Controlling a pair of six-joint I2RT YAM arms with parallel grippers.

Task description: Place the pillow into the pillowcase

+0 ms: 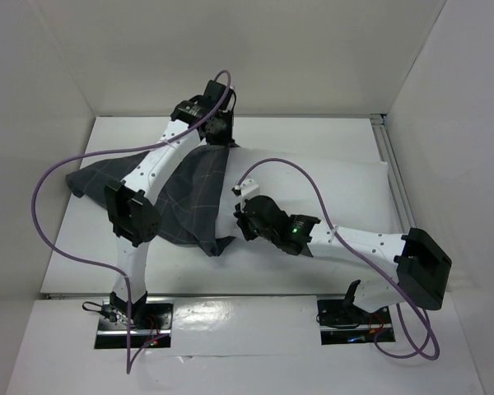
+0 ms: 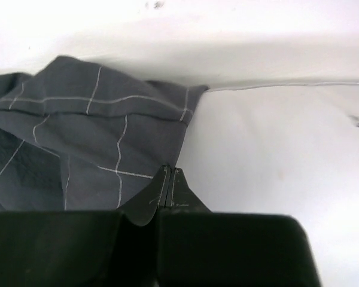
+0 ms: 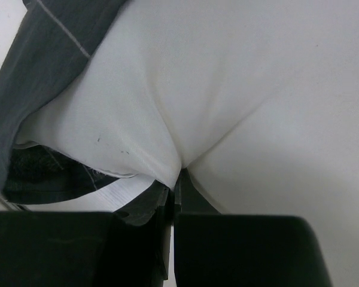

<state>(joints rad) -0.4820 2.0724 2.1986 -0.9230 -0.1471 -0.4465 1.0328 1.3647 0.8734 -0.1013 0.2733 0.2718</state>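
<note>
The dark grey checked pillowcase (image 1: 189, 193) lies limp left of centre, under my left arm. The white pillow (image 1: 346, 193) lies to its right, its left end reaching into the cloth. My left gripper (image 1: 227, 140) is at the pillowcase's far corner. In the left wrist view this gripper (image 2: 169, 170) is shut, its tips right at the pillowcase (image 2: 78, 131) edge, and no cloth shows between them. My right gripper (image 1: 242, 219) is shut on the pillow's near left edge. Seen from the right wrist, the pillow (image 3: 227, 89) puckers into that gripper (image 3: 180, 173), with the pillowcase (image 3: 42, 60) draped over its left side.
White walls enclose the table on three sides. A metal rail (image 1: 391, 164) runs along the right edge. Purple cables (image 1: 45, 214) loop from both arms. The back wall seam (image 2: 287, 85) is close behind the left gripper.
</note>
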